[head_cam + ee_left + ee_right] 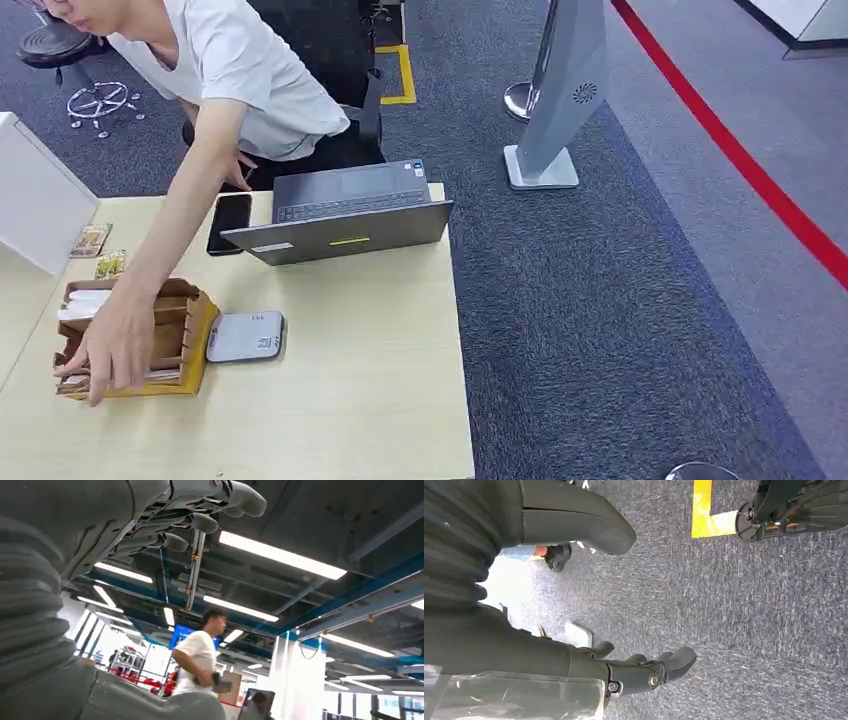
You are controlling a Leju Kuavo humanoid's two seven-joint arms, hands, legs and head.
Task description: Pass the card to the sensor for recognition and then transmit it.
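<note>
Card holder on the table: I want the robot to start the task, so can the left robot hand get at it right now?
Probably not yet. A person's hand rests on the card holder, covering its near side, and the left robot hand is empty, up facing the ceiling, away from the table.

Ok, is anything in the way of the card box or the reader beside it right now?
Yes: a person's hand and arm reach across the table into the card box. The reader beside it is uncovered.
</note>
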